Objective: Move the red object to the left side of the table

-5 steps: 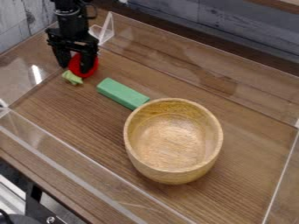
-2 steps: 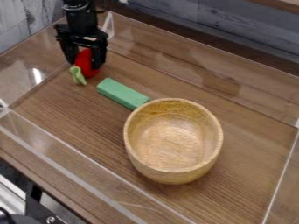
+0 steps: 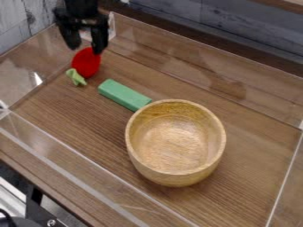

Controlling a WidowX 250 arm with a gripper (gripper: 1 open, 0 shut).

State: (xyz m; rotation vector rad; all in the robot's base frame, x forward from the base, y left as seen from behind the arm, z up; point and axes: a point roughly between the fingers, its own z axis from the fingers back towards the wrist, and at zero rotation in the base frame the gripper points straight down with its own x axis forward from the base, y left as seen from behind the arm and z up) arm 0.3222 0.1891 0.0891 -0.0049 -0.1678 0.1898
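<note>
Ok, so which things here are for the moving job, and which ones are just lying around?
For the job:
- red toy
- table, where it goes to the left side
- gripper, open, just above the toy in the picture

Just lying around:
- green block
- round wooden bowl

Bench [image 3: 225,49] view: 1 camera looked down at a slant from above, taking in much of the top.
Bowl [image 3: 175,142]: stood nearer the lens than the pincer [image 3: 87,43].
Shared part: none, only 1 view.
</note>
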